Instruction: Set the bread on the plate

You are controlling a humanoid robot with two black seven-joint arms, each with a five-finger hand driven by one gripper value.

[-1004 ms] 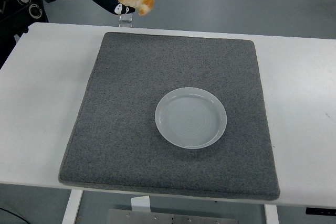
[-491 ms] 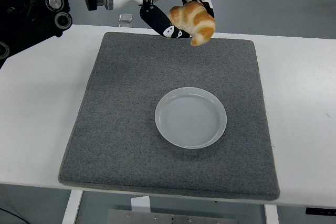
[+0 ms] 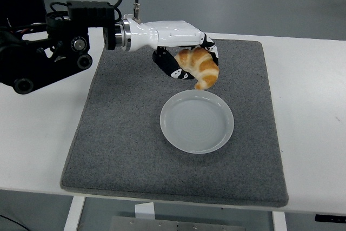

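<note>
Head view. Our left hand reaches in over the grey mat, its fingers clamped on the bread, a croissant-shaped roll held in the air just beyond the far rim of the plate. The plate lies empty on the mat, which covers the white surface. The right hand is out of view. To complete the step well, we judge that the hand should travel a little nearer and lower until the roll sits over the plate's centre, releasing only once it rests there. The bread's long axis runs obliquely, upper left to lower right, with its tapered tip pointing down toward the plate.
</note>
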